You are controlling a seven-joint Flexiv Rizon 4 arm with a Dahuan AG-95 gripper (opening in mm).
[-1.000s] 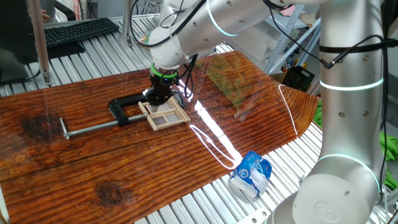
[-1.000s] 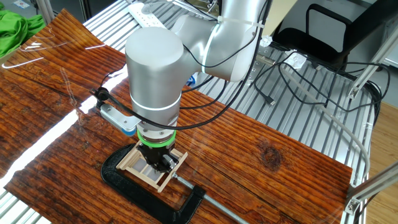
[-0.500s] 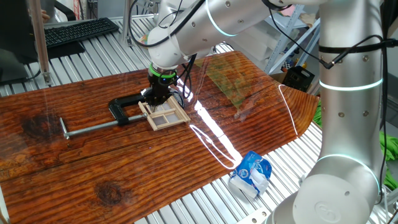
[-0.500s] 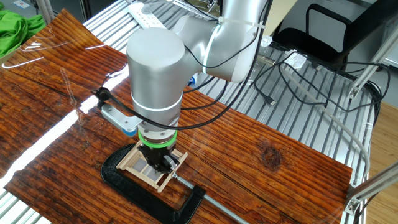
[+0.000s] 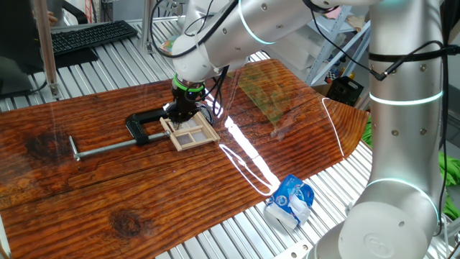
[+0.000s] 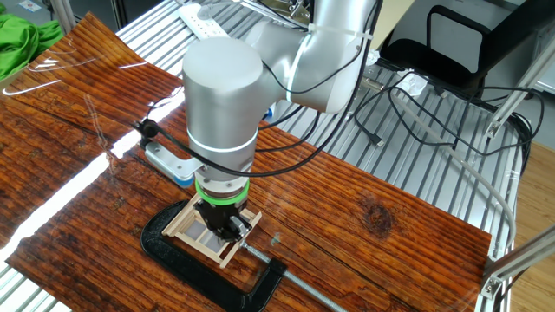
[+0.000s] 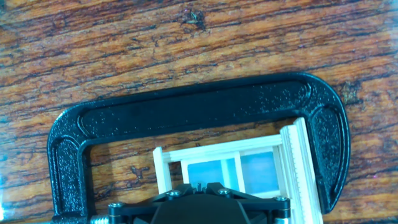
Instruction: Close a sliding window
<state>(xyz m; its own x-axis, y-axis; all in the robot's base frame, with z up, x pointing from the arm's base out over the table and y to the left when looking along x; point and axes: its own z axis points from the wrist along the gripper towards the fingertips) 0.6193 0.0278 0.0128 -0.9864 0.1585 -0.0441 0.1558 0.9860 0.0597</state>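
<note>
The sliding window (image 5: 195,134) is a small pale wood frame with crossbars, lying flat on the wooden tabletop. It also shows in the other fixed view (image 6: 192,227) and in the hand view (image 7: 249,163), where its panes look blue. My gripper (image 5: 180,114) points straight down onto the window's end nearest the clamp; it also shows in the other fixed view (image 6: 227,230). In the hand view my gripper (image 7: 200,185) has its jaws drawn together over the frame, and its black body hides the lower part of the window.
A black metal bar clamp (image 5: 142,121) with a long silver rod (image 5: 108,147) grips the window; its C-shaped body curves around the frame (image 7: 186,106) (image 6: 199,270). A crumpled blue and white bag (image 5: 290,201) lies at the table's edge. A green cloth (image 6: 22,43) lies at the far corner.
My arm has shifted slightly to the right in the other fixed view. The gripper stays down on the window. The window and clamp have not visibly moved.
</note>
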